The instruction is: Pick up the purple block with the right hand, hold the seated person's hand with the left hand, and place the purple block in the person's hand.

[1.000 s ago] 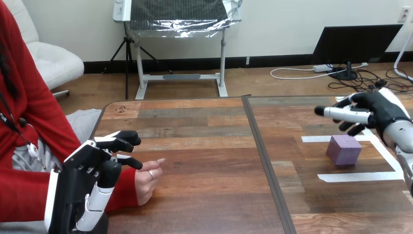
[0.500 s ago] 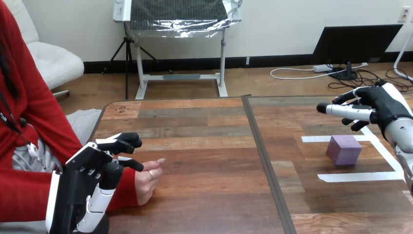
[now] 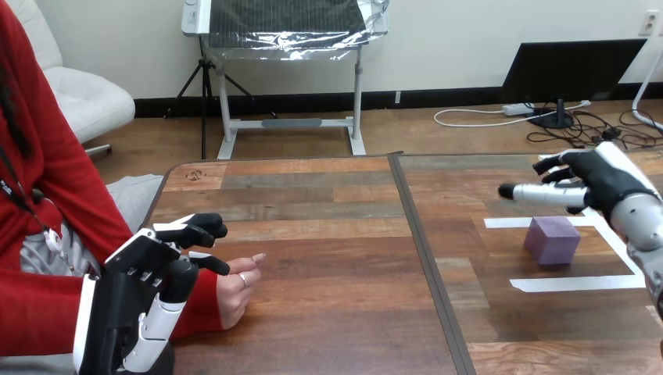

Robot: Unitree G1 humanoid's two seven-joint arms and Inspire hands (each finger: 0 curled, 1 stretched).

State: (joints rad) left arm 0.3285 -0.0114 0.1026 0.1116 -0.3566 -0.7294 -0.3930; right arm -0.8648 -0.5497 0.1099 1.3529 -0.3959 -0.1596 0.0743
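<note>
Table (image 3: 313, 328): wood planks in mixed browns, visible grain, low satin sheen. Dark strip (image 3: 428, 266) down its middle: smooth, matt (metal or plastic, cannot tell). White tape (image 3: 577, 283) on the wood: flat, matt, paper-like. Purple block (image 3: 553, 240): matt, finely grainy faces, foam-like. Left hand (image 3: 129, 285): black hard plastic, semi-gloss, with smooth white shells on the back. Right hand (image 3: 602, 176): same black body and white shells, one pale finger segment with a slight shine. Right forearm (image 3: 643, 223): silver, smooth, satin metal look. Person's sleeve (image 3: 195, 308): red cloth, matt.
</note>
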